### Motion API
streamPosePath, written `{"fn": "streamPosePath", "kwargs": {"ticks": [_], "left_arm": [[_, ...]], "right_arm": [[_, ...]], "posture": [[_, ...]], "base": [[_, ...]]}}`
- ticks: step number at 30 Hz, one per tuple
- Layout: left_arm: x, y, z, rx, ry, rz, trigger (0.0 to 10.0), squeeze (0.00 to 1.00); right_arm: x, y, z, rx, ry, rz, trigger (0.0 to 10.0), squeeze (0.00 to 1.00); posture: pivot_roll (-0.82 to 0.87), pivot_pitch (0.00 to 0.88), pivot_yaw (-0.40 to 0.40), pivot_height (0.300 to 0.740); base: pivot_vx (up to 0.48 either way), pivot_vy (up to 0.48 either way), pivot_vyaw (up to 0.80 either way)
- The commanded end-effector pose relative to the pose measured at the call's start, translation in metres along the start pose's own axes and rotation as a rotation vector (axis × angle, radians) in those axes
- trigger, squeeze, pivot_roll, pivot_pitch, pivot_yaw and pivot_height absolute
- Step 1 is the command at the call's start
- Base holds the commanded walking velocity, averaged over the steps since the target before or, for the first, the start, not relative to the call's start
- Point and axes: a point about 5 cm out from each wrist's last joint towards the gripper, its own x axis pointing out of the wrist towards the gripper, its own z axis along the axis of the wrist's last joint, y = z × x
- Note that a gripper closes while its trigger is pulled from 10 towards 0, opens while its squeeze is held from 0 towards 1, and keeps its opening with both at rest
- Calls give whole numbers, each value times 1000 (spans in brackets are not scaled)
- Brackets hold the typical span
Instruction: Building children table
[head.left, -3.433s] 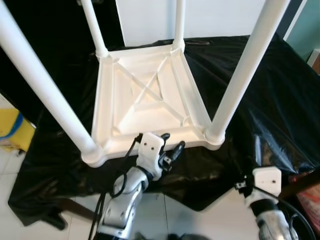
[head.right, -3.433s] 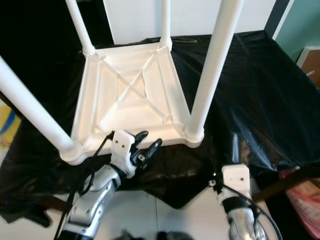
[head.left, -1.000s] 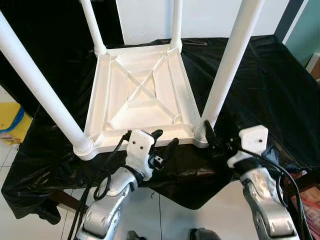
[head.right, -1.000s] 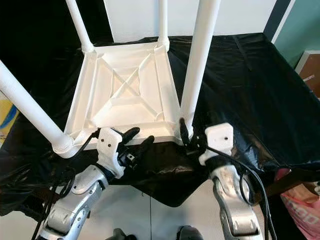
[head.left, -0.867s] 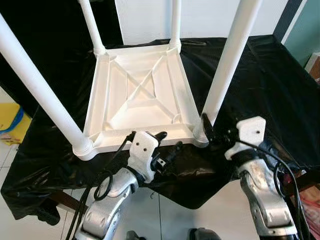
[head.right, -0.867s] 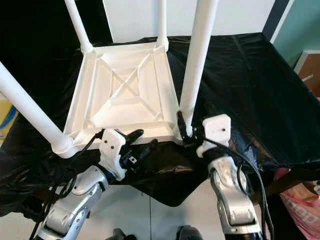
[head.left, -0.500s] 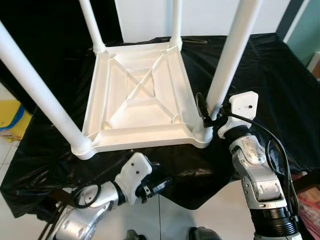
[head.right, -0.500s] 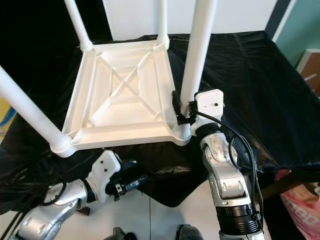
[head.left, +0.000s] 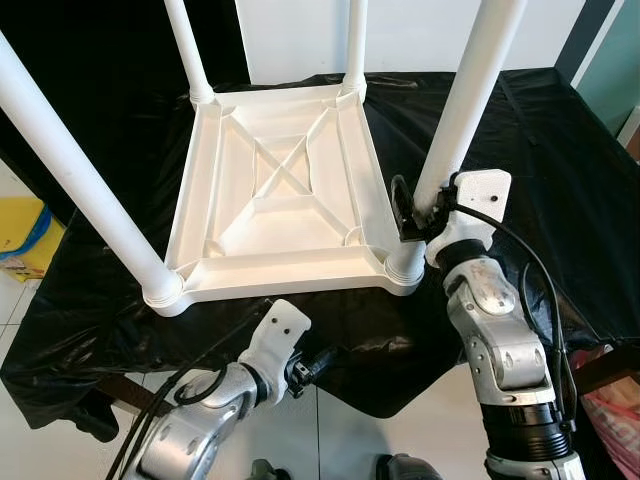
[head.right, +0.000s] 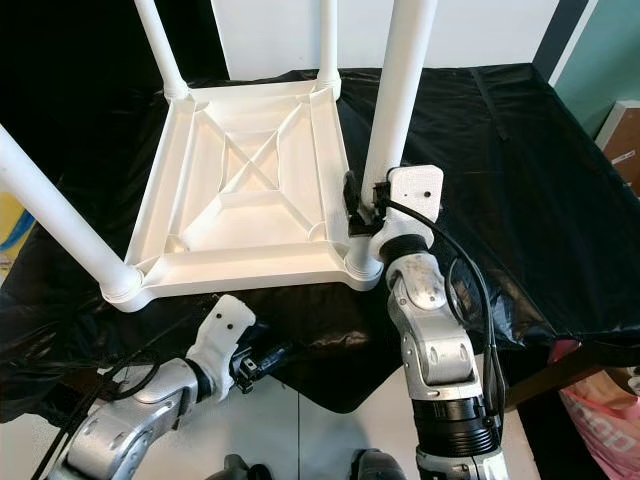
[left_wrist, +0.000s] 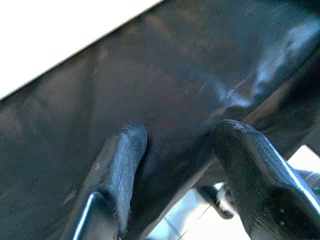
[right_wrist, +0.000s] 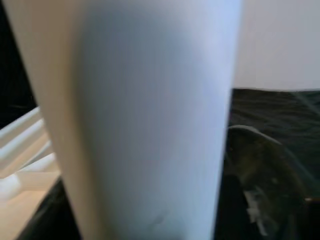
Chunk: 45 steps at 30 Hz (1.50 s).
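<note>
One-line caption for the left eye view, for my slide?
Right gripper closes around the upturned white table's near-right leg; left gripper hangs at the black-covered edge.

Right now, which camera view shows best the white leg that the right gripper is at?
The left eye view: the near right leg stands in its socket, right gripper at its base. The right eye view matches. The right wrist view gives a blurred close-up.

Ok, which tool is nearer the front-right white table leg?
Right. The right tool sits at that white plastic leg, just above its socket; the left tool hangs low at the black-covered table's front edge, away from the leg.
</note>
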Motion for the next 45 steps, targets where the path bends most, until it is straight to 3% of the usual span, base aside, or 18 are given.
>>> {"fn": "streamPosePath", "kwargs": {"ticks": [1,3,4,6,7,11,21,24,30,34,41,43,44,45], "left_arm": [[0,7,-7,-15,50,54,10000,0],[-1,8,-7,-21,57,66,10000,0],[-1,13,-7,-31,75,104,10000,0],[-1,25,-7,-88,98,209,10000,0],[-1,25,-7,-88,98,209,10000,0],[-3,44,-2,-170,107,369,10000,0],[-6,56,4,-201,100,462,10000,0],[-7,64,7,-237,109,517,10000,0],[-7,70,8,-262,108,562,10000,0],[-5,105,22,-295,39,740,10000,0],[5,137,48,-323,-74,867,10000,0],[11,155,66,-365,-141,916,10000,0],[11,155,66,-365,-141,916,10000,0],[17,162,82,-364,-192,915,10000,0]], "right_arm": [[0,-2,5,36,-3,-21,0,0],[0,-3,5,50,1,-26,549,0],[1,-4,6,99,12,-33,10000,0],[1,-7,8,219,31,-59,10000,0],[1,-7,8,219,31,-59,10000,0],[-2,-11,12,420,45,-75,10000,0],[-7,-21,17,668,39,-108,10000,0],[-11,-27,18,788,35,-119,10000,0],[-14,-31,18,870,33,-133,10000,0],[-26,-40,11,1060,24,-189,10000,0],[-35,-47,5,1137,20,-222,10000,0],[-40,-50,0,1167,20,-244,10000,0],[-40,-50,0,1167,20,-244,10000,0],[-43,-52,-4,1220,15,-263,10000,0]], "posture": [[-139,121,11,740],[-139,121,11,740],[-142,120,13,740],[-140,118,11,740],[-140,118,11,740],[-143,114,9,740],[-151,113,9,740],[-158,114,12,740],[-165,119,16,740],[-185,128,25,740],[-199,136,31,740],[-205,139,35,740],[-205,139,35,740],[-210,142,35,740]], "base": [[0,0,0],[0,0,0],[0,0,0],[0,0,0],[0,0,0],[0,0,0],[0,0,0],[0,0,0],[0,0,0],[0,0,0],[0,0,0],[0,0,0],[0,0,0],[0,0,0]]}}
